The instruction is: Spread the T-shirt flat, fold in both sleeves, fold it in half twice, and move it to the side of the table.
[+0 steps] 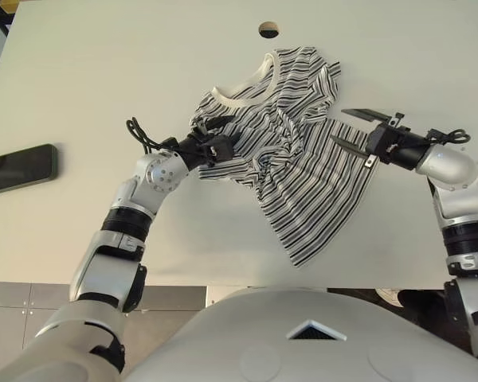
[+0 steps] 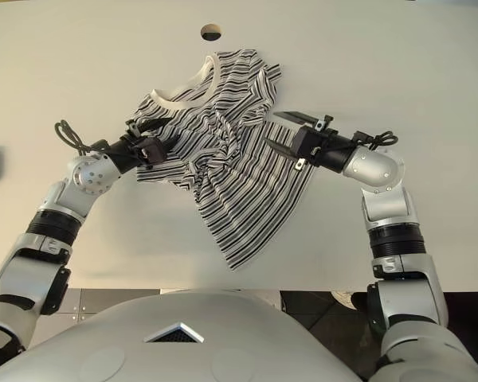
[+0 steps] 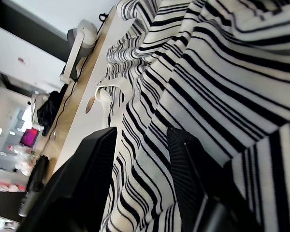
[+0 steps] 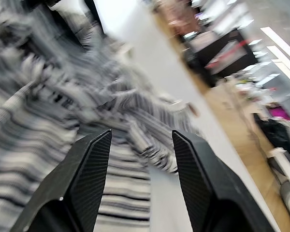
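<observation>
Lying bunched and twisted mid-counter, the striped T-shirt [image 1: 303, 179] is not flat. Its white collar [image 1: 243, 91] points to the far side, and the hem end trails toward the near edge of the counter [image 1: 103, 64]. The middle of the shirt is wrinkled into a knot of folds. One sleeve is bunched up on the far right, beside the collar.

The left hand [image 1: 219, 135] is at the shirt's left edge, just below the collar. Its fingers [image 3: 94, 188] are apart, with striped cloth lying in the gap between them, not pinched. One finger is on top of the fabric, the other at the shirt's edge.

The right hand [image 1: 354, 130] is at the shirt's right edge, over the lower body of the shirt. Its fingers [image 4: 89, 179] are spread wide with nothing held, and cloth lies under and ahead of them.

A round hole [image 1: 268, 29] in the counter sits just beyond the collar, not covered. A dark phone [image 1: 20, 169] lies flat at the counter's left side, well apart from the shirt.
</observation>
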`<state>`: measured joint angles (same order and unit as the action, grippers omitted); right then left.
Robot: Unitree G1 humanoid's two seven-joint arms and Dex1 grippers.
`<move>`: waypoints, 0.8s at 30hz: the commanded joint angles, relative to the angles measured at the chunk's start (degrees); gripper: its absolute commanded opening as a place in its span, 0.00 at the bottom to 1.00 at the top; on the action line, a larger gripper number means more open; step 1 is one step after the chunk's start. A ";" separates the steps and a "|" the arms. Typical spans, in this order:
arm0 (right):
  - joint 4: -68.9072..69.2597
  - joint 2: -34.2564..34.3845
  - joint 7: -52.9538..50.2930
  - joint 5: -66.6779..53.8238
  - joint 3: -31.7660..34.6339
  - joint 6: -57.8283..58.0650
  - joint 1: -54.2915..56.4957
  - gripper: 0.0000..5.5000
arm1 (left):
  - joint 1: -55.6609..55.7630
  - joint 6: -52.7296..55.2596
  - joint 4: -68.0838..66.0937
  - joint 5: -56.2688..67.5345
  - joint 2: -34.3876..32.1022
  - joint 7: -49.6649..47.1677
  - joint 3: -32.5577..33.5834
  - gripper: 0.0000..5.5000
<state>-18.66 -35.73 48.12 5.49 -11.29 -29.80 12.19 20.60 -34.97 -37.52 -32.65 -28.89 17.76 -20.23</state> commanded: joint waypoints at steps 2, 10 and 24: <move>-1.36 -6.00 3.75 10.55 -6.01 1.56 0.00 0.42 | 7.63 7.36 -11.19 -23.89 -8.32 -13.56 -13.56 0.35; 19.27 -9.13 21.89 8.13 -19.61 10.30 -5.38 0.42 | 22.76 7.56 -15.76 -47.26 -10.72 -41.95 -31.89 0.35; 31.38 -10.28 23.25 1.01 -19.26 18.87 -7.48 0.42 | 31.50 12.58 -28.35 -57.21 -11.15 -63.08 -44.53 0.35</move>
<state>12.45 -44.69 71.54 4.94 -31.09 -11.87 4.94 50.30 -22.35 -65.48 -90.37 -38.28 -43.77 -64.78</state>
